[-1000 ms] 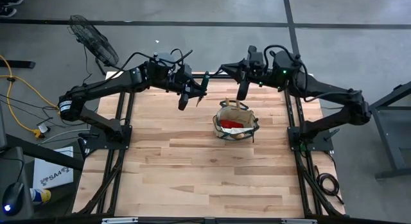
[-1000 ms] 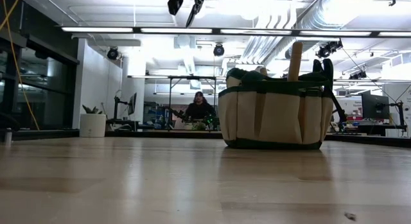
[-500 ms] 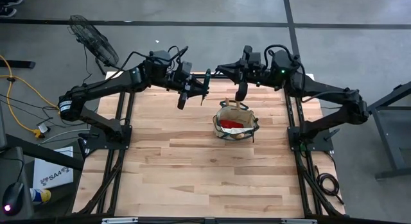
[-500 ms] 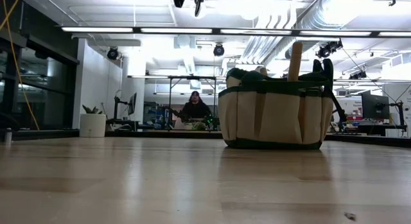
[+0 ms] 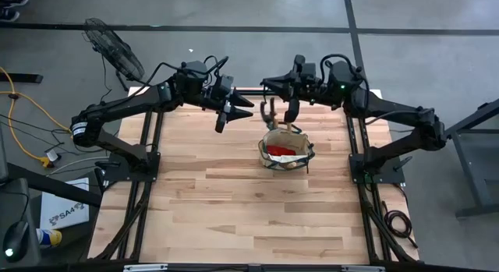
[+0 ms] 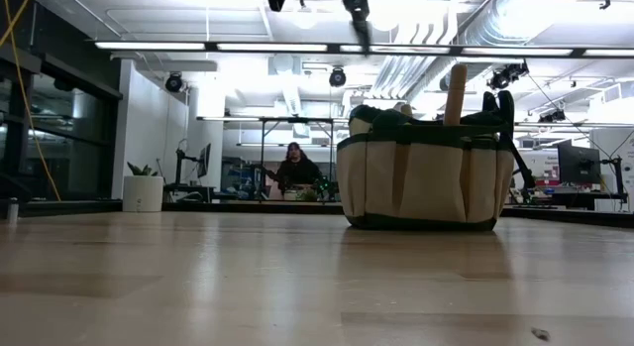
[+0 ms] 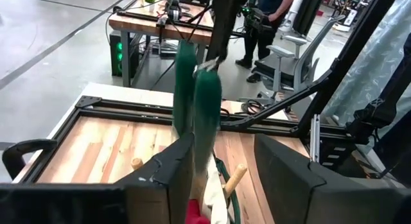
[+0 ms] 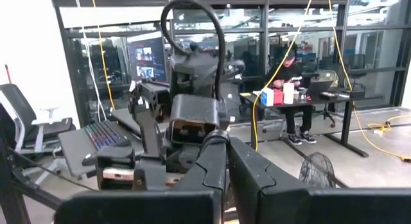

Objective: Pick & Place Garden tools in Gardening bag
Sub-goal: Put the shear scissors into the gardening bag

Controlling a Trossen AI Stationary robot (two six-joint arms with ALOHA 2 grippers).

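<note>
Over the far half of the table (image 5: 234, 194), both arms reaching in toward each other. Left gripper (image 5: 243, 110) raised in the air, jaws partly open, with nothing clamped between them. Just beyond its fingers (image 7: 173, 169), green-handled pruning shears (image 5: 267, 112) in mid-air, handles up, between the two grippers and directly over the far rim of the gardening bag (image 5: 285, 152); cannot tell whether touching a left finger. Right gripper (image 5: 292, 113) just beside the shears on the other side, also above the bag's far edge, jaws pressed nearly together and holding the shears by a thin loop at their handle end. Bag upright on the table, right of centre, tan with dark green trim. Inside it, a red glove (image 5: 279, 151) and a wood handle (image 6: 455, 93) standing above the rim, close under the shears. No other loose tools on the boards. Around the table: a fan (image 5: 113, 46) on the floor behind the left arm and a yellow cable (image 5: 23, 108) at the left side. Across the room at table height, a seated person (image 6: 294, 168) at a desk and a white pot (image 6: 144, 192) with a plant.
</note>
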